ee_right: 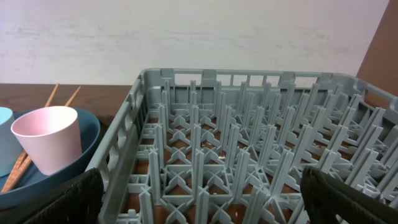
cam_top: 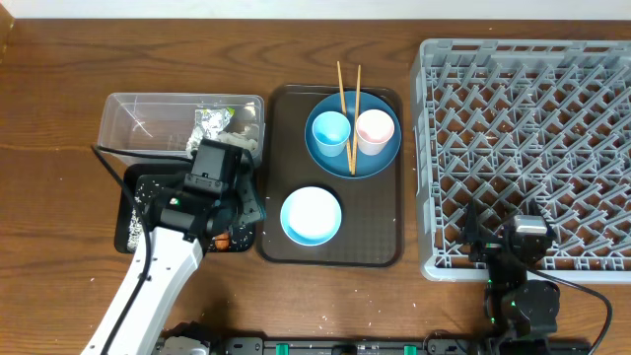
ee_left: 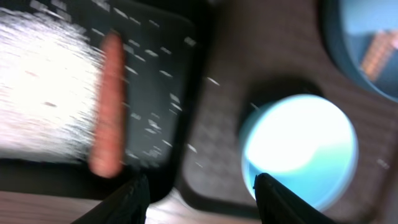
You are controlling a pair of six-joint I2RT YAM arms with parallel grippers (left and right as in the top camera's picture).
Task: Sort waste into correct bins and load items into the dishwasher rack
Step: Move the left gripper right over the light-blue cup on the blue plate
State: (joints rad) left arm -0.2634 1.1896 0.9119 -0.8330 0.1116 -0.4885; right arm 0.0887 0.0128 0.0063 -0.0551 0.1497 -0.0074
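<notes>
"Carrot (ee_left: pixel 109 106), where did it end up?"

"In the black tray (cam_top: pixel 133 212), at the lower left, with rice (ee_left: pixel 37 93) all around it. The clear tub (cam_top: pixel 138 118) sits just above that tray."

"Is the robot holding anything?"

"No. The left fingers (ee_left: pixel 134 199) are spread apart with nothing between them. They hang over the edge of the black tray, next to the white-blue bowl (cam_top: pixel 312 216). The right fingers (ee_right: pixel 62 202) are wide apart and empty too, at the near edge of the rack (cam_top: pixel 523 54)."

"What could go wrong?"

"I think the left arm is well above the table there. A bump on the tray could throw rice onto the counter (cam_top: pixel 59 197). The bowl is round and smooth, so a thin pinch on its rim might slip. And the chopsticks (cam_top: pixel 347 108) lie across the blue plate (cam_top: pixel 385 158) between the cups. Lift a cup carelessly and they may roll off."
</notes>
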